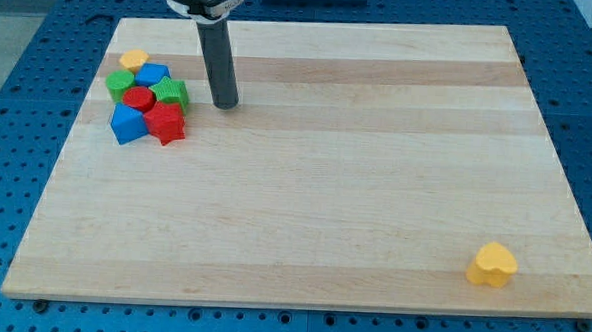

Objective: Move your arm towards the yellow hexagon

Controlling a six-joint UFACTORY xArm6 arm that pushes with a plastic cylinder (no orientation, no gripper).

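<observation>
Yellow is the colour we are after, and the camera view, our only one, shows two yellow blocks on the pale wooden board [305,186]. The small yellow hexagon block [133,59] sits at the top of a tight cluster near the view's upper left, with a green block [120,83], a blue block [155,75], a green star-like block [172,92], a red round block [139,99], a larger blue block [128,125] and a red star-like block [165,123] packed below it. A yellow heart-shaped block [493,265] lies well apart at the lower right. We carry no claw, so nothing opens, closes or grips: only a dark rod whose end, my tip [226,105], rests just to the right of the cluster, touching no block. We judge the hexagon lies to the view's left and slightly up from the tip, with the blue block between them
</observation>
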